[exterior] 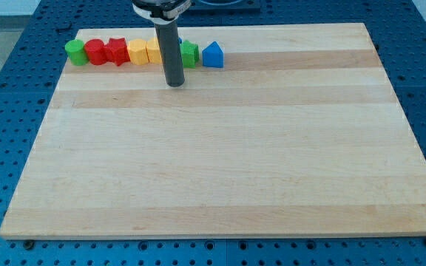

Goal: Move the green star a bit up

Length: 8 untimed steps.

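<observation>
Pale wood makes up the worktop (220, 162), a broad board of lengthwise strips resting on a blue perforated base (6, 148). The camera view is the only one.

Along the view's top edge, towards the left, a row of small blocks runs side by side, each touching or nearly touching the next. From the view's left it goes: a green cylinder (74, 52), a red round-topped block (95, 52), a red star (115, 51), a yellow block (137, 52), and a second yellow block (153, 50) partly hidden by the rod. On the far side of the rod sits the green star (190, 53), of which only the right part shows; its shape is hard to make out there. Just beside it on the view's right stands a blue block with a pointed, house-like top (212, 55), closing the row.

The dark rod (171, 48) comes down from the view's top and crosses in front of the row between the second yellow block and the green star. My tip (174, 84) rests on the worktop just below the row, slightly below and to the left of the green star, apart from it.

There are no fingers on this arm, only the rod.
</observation>
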Motion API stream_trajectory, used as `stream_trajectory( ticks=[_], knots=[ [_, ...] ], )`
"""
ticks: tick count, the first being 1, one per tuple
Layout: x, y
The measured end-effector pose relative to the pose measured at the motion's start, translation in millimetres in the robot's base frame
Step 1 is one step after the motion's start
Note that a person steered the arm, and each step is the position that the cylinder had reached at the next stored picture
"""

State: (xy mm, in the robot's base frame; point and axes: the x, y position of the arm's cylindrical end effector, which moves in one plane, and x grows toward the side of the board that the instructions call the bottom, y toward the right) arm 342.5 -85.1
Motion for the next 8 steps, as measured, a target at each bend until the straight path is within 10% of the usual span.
stream_trajectory(
  ticks=[8],
  knots=[
    [-27, 16]
  ],
)
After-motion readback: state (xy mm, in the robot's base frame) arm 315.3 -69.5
